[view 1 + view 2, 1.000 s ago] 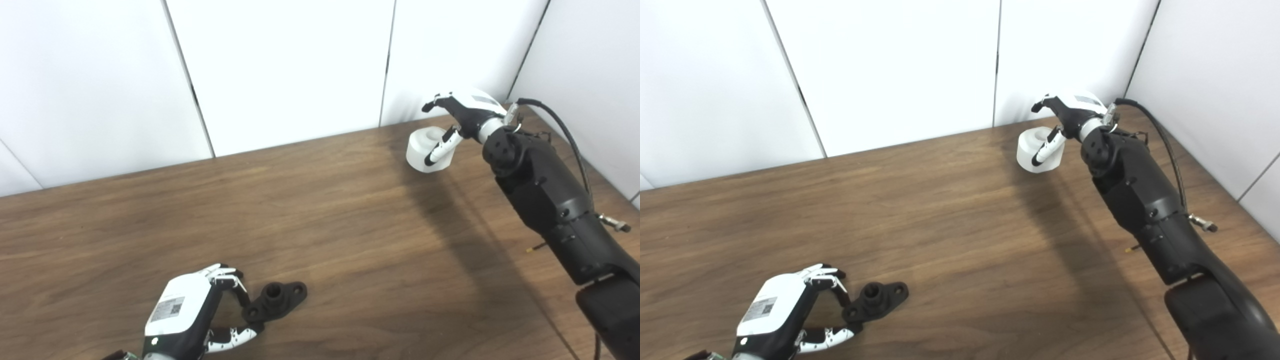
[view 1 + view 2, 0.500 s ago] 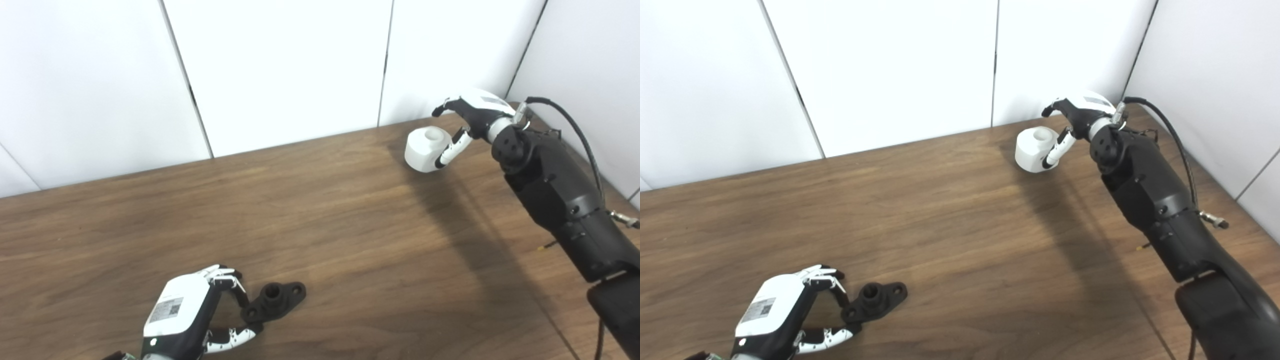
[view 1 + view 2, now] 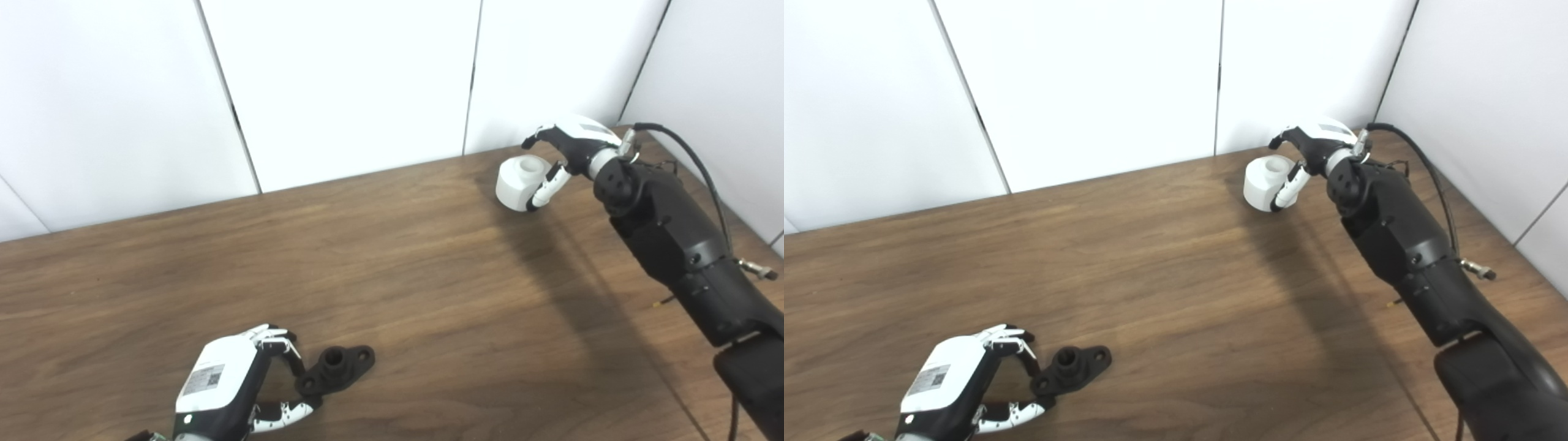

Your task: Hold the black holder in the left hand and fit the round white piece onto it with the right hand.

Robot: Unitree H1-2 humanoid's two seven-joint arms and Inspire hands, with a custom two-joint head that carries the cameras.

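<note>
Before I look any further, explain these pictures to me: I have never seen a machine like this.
This is a humanoid robot with two arms, each ending in a hand with fingers and a thumb. Both pictures come from cameras side by side on its head, looking down at a brown wooden table set against white wall panels.

Near the bottom left, the left hand has its fingers and thumb on one end of a black holder, which lies flat on the table. At the far right corner, the right hand is open beside a round white piece with a hole in its top. That piece rests on the table.

The two parts are far apart, not yet joined.
</note>
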